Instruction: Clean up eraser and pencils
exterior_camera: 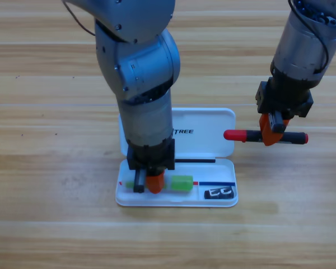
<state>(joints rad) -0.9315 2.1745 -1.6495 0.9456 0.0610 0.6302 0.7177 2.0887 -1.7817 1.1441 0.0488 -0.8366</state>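
Left gripper (148, 185): we see it pointing straight down into the case's lower tray; its fingers are closed on the green stick.
Green stick (179, 182): held just above that tray, between and poking out either side of the left fingers.
Eraser (219, 193): in the tray's right end, well to the right of the left fingers.
Right gripper (270, 136): over the tabletop right of the case, fingers clamped on the marker's middle.
Marker (266, 136): held level, red end toward the lid.
Case (207, 126): we see it open, lid flat.
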